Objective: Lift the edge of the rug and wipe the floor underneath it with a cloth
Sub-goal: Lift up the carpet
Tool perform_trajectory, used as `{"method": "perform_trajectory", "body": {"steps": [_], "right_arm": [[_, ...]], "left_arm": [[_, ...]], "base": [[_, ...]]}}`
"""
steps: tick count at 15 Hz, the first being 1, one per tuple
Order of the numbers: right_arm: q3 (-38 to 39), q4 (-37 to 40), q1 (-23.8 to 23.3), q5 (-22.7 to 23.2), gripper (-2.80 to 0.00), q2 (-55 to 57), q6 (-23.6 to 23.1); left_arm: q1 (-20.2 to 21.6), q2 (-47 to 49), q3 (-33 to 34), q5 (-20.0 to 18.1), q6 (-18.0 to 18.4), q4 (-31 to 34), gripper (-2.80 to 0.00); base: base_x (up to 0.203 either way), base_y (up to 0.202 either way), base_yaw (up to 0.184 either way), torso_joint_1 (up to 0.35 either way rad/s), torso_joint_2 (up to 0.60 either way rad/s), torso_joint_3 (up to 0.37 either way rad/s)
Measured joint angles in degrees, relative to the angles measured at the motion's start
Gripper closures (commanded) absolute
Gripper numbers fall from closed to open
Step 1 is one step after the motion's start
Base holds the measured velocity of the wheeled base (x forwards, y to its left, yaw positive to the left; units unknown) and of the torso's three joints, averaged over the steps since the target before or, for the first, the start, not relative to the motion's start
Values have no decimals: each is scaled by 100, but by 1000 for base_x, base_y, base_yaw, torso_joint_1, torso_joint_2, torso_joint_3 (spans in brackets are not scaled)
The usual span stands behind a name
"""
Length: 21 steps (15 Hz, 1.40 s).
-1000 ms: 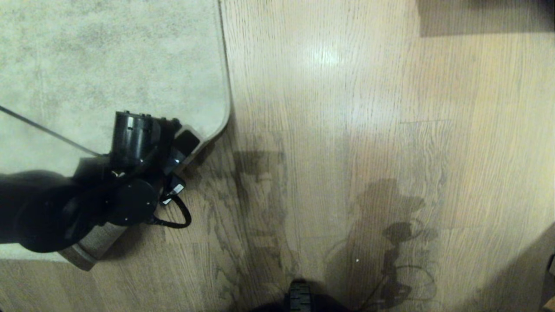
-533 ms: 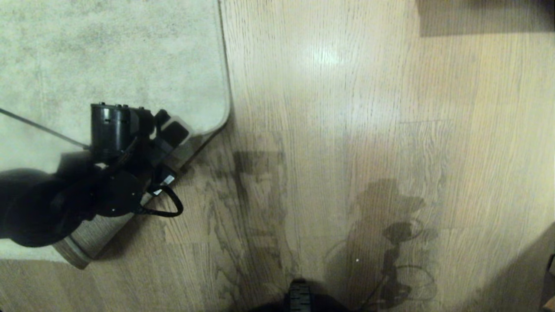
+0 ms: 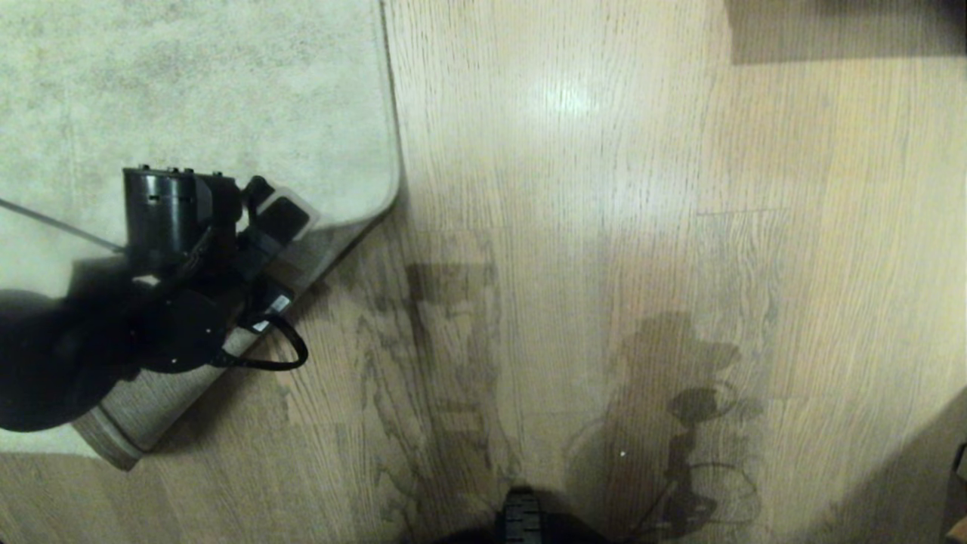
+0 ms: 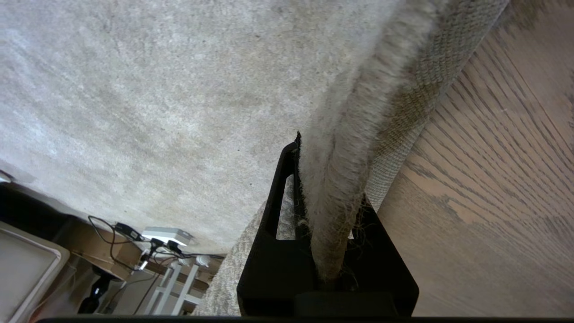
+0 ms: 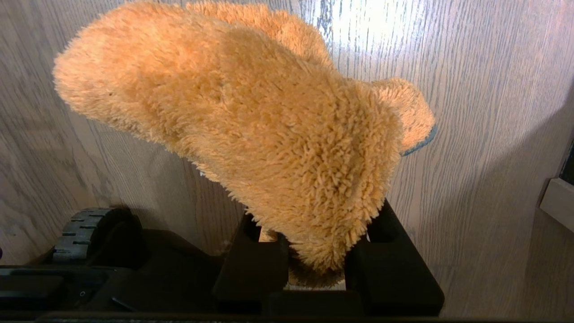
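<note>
Down at the left of the head view, the left gripper (image 3: pixel 283 227) is clamped on the rug edge (image 3: pixel 336 242), near the rounded corner of the rug. Its jaws are closed tight on the border, one on the pile side and one on the backing side, as the left wrist view shows: the rug edge (image 4: pixel 334 211) runs straight down between the black fingers (image 4: pixel 280 188), with a few loose threads fraying where it is pinched. The held corner is raised and folded back toward the left, so a strip of the finely woven, darker backing (image 3: pixel 162 393) faces up along the near side. The pile is pale grey-beige, short and mottled with darker patches, and it fills the far left of the scene.

The floor (image 3: pixel 604 227) lies to the right and near side of the rug: light brown planks with dark grain lines, a bright sheen spot at the far middle, and shadows of the robot lower down. A band of floor beside the folded corner sits in the shadow of the lifted rug.

The right gripper (image 5: pixel 316 264) shows only in the right wrist view, gripping the cloth (image 5: pixel 251 121). This is a fluffy orange-yellow rag, bunched, with a sliver of teal (image 5: pixel 419 143) at one end, hanging over the planks.
</note>
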Motion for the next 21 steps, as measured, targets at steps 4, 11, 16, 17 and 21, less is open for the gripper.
{"method": "perform_trajectory", "body": {"steps": [4,11,16,17,21], "right_arm": [[0,-2,0,0,0,0,0],[0,0,0,-1,0,0,1],[0,0,0,0,0,0,0],[0,0,0,0,0,0,1],[0,0,0,-1,0,0,0]], "left_arm": [[7,-53,15,-16,-76,-3,0],[-9,-118,370,-20,-269,-30,0],[-1,-156,406,4,-298,-16,0],[-1,-156,411,9,-344,-11,0],[-1,-152,408,28,-360,-8,0]], "base": [[0,0,0,0,0,0],[0,0,0,0,0,0],[0,0,0,0,0,0],[0,0,0,0,0,0],[0,0,0,0,0,0]]}}
